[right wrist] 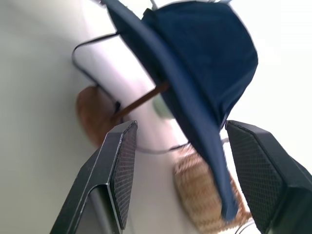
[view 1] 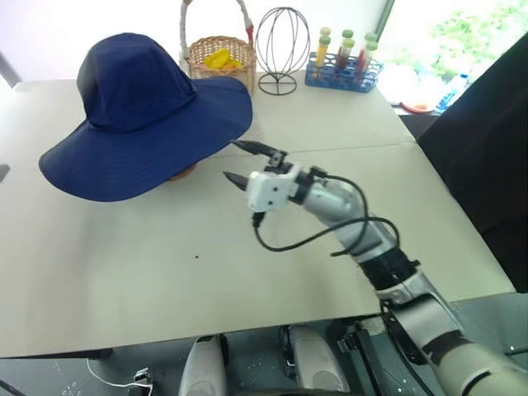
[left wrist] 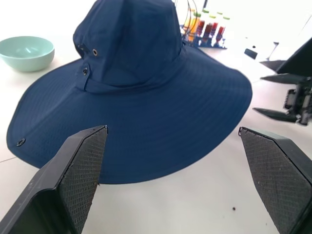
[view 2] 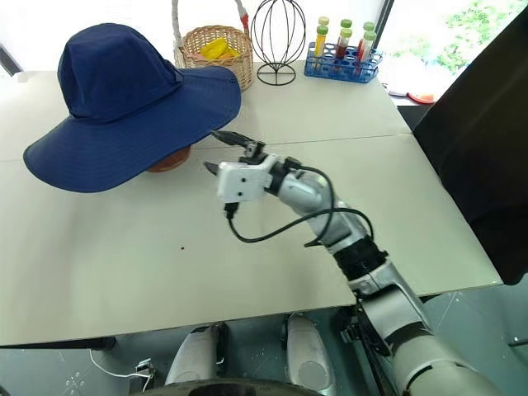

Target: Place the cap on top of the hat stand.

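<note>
The navy-blue cap (view 1: 140, 115) rests on the hat stand, its wide brim drooping around it. Under the brim the stand's brown round base (view 1: 183, 172) peeks out on the table. From the right wrist view the thin slanted rod (right wrist: 141, 100) runs up from the base (right wrist: 92, 117) into the cap (right wrist: 204, 53). My right gripper (view 1: 241, 162) hovers just off the brim's right edge, open and holding nothing. My left gripper (left wrist: 171, 130) is open wide, facing the cap (left wrist: 146, 97) from its left side, clear of the brim.
At the back of the pale table (view 1: 165, 264) stand a wicker basket (view 1: 219, 62) with yellow items, a black wire globe stand (view 1: 282, 49) and a blue rack of tubes (view 1: 342, 70). A mint bowl (left wrist: 27, 51) sits beyond the cap.
</note>
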You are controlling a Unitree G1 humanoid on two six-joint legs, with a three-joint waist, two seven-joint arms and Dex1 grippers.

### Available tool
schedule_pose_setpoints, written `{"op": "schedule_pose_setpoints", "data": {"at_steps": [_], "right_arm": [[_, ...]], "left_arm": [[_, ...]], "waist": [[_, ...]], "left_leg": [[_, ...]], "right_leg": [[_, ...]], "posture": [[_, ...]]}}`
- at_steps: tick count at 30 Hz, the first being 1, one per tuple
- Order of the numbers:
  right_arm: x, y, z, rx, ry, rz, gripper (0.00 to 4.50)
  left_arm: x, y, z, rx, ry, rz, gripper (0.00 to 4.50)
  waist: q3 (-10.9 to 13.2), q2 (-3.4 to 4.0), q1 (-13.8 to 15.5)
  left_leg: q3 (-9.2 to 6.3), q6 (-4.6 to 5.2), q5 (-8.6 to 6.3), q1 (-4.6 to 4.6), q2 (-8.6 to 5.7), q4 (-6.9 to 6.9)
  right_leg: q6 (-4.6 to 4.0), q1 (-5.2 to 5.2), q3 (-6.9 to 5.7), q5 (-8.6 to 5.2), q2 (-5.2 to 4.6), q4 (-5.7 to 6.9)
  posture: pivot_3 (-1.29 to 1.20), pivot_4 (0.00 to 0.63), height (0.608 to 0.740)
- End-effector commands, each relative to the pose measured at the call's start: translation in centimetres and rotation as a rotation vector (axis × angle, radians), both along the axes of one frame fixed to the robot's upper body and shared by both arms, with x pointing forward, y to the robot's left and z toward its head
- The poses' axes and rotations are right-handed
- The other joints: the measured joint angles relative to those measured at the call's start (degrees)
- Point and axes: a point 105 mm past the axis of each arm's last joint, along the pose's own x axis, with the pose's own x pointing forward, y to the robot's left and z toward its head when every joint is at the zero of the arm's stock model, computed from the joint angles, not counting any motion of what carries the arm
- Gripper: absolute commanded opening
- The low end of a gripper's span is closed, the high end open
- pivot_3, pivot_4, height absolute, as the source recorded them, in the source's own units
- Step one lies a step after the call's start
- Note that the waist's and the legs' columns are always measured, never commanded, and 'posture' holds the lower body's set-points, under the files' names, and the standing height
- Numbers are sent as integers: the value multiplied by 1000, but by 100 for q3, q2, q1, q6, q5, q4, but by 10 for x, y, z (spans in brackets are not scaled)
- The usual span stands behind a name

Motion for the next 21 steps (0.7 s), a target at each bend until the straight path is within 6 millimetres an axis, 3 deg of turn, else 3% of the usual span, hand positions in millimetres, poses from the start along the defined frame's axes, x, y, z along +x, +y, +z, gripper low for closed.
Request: {"op": "schedule_pose_setpoints", "data": {"at_steps": [1,3,7,10,13,16,21], "right_arm": [[-15,-42,26,42,207,33,2926],[-22,-57,27,23,338,51,2926],[-20,-108,56,95,706,20,2926],[-34,-132,64,38,879,59,2926],[-41,-145,87,82,1001,135,2926],[-36,-150,110,160,1031,172,2926],[-24,-152,126,253,1048,192,2926]], "left_arm": [[4,4,10,48,-40,-5,4500],[6,7,10,53,-43,-2,4500],[12,6,3,86,-31,-29,4500],[15,1,-1,117,-25,-59,4500],[16,-3,-1,141,-28,-79,4500],[15,-5,2,149,-34,-84,4500],[12,-7,3,161,-36,-87,4500]], "waist": [[0,0,27],[5,7,60],[16,25,81],[25,41,125],[29,47,117],[38,62,81],[41,68,100]], "left_leg": [[1,0,0,0,0,1],[2,0,0,2,1,1],[10,0,0,9,9,1],[19,-1,-1,5,10,1],[19,0,-2,2,11,-10],[31,0,-2,0,16,-10],[34,1,-2,-17,18,-22]], "right_leg": [[0,0,0,0,0,0],[0,1,0,0,0,1],[-3,-2,0,0,3,2],[-6,-13,1,2,-4,-3],[-12,-19,1,-2,-3,-10],[-16,-29,1,1,-6,-9],[-17,-53,1,2,2,-5]], "posture": [[0,150,740],[0,150,740],[0,150,740],[0,150,740],[0,150,740],[0,150,740],[0,150,740]]}}
